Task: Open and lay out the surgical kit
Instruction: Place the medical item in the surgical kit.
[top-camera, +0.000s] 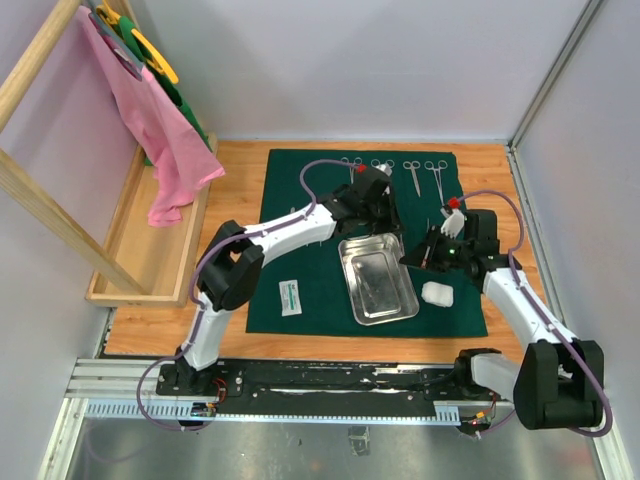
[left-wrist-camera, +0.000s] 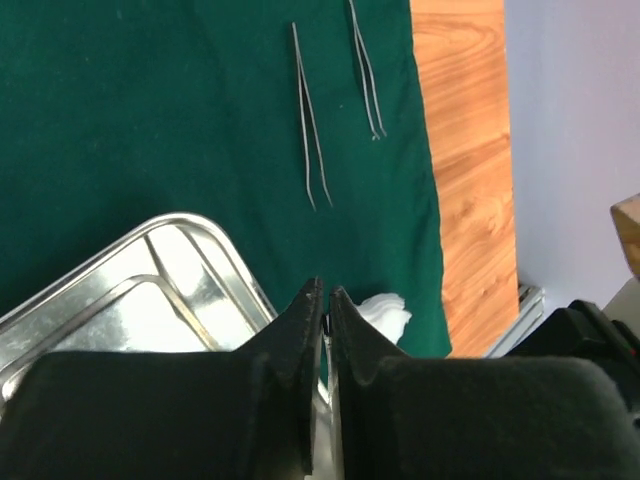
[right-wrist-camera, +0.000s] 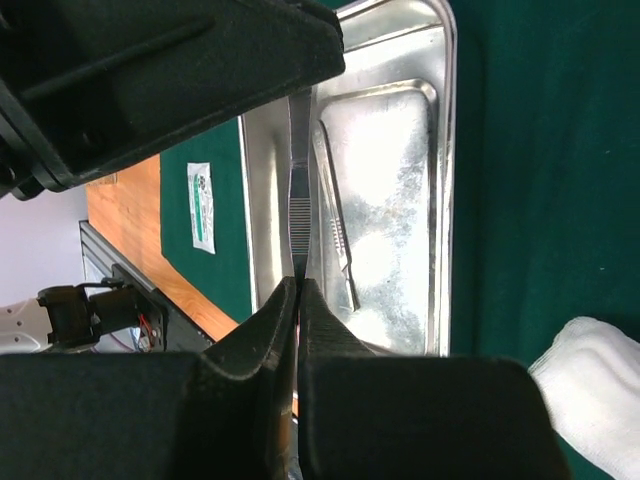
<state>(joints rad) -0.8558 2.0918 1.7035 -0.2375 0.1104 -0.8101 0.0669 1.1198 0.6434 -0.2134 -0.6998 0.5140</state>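
Jaws of the right gripper (right-wrist-camera: 298, 282) are pressed shut on tweezers (right-wrist-camera: 300, 200) that reach over the rim of the steel tray (right-wrist-camera: 395, 140); I would lift them clear of that rim, then lay them on the green cloth wrap (right-wrist-camera: 540, 150) beyond the tray. Above the tray the left gripper (left-wrist-camera: 326, 292) shows only a slit; whether it holds anything I cannot tell. Beside the tray, the white packet (right-wrist-camera: 201, 206) carries green print, unreadable

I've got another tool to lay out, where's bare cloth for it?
Far-left cloth corner, left of the clamps; also the near strip between packet and tray. Crowded: far edge with clamps, and the right side by gauze and right gripper holding tweezers.
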